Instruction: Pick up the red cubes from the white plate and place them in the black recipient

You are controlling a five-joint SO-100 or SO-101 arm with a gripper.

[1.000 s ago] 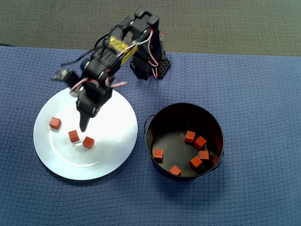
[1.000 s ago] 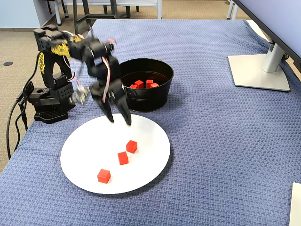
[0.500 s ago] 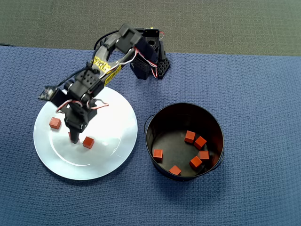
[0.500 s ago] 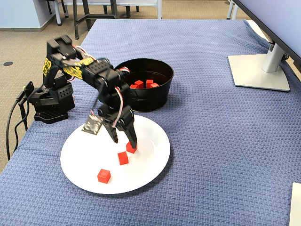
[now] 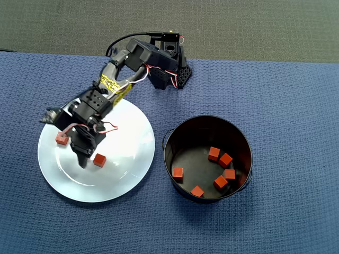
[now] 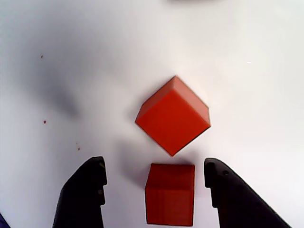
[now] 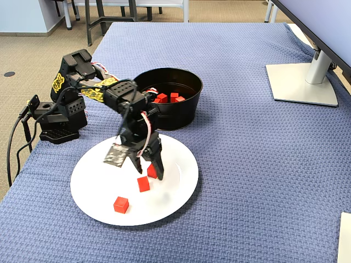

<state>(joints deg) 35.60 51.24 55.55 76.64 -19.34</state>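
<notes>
Looking at the gripper (image 6: pixel 154 166) in the wrist view: partly open, one black finger (image 6: pixel 81 192) on the left and the other on the right, straddling a red cube (image 6: pixel 170 194) sitting square between them. Clear gaps of white on both sides, so not pinching anything and not touching it either. Just past that, a second cube (image 6: pixel 172 115) turned corner-on like a diamond, very close to the first one, though can't tell whether touching.

Checking the overhead view: gripper (image 5: pixel 82 159) down low over the left part of the white plate (image 5: pixel 132 174), covering the cube between its fingers. Two more cubes showing there, one (image 5: pixel 99 160) just right of the tip and one (image 5: pixel 62 138) up near the plate's left rim.

Seen from the fixed view, all three in a loose diagonal on the plate (image 7: pixel 181 186): nearest the front edge (image 7: pixel 121 204), middle (image 7: pixel 143 184), and one partly behind the gripper (image 7: pixel 151 170).

Counting six cubes inside the black pot (image 5: pixel 206 117), right of the plate and close beside it, four bunched toward its right side, one at the bottom edge and one (image 5: pixel 178 172) off to the left. All on a blue woven cloth (image 5: pixel 286 106), with the arm base (image 7: pixel 55 118) at the cloth's edge.
</notes>
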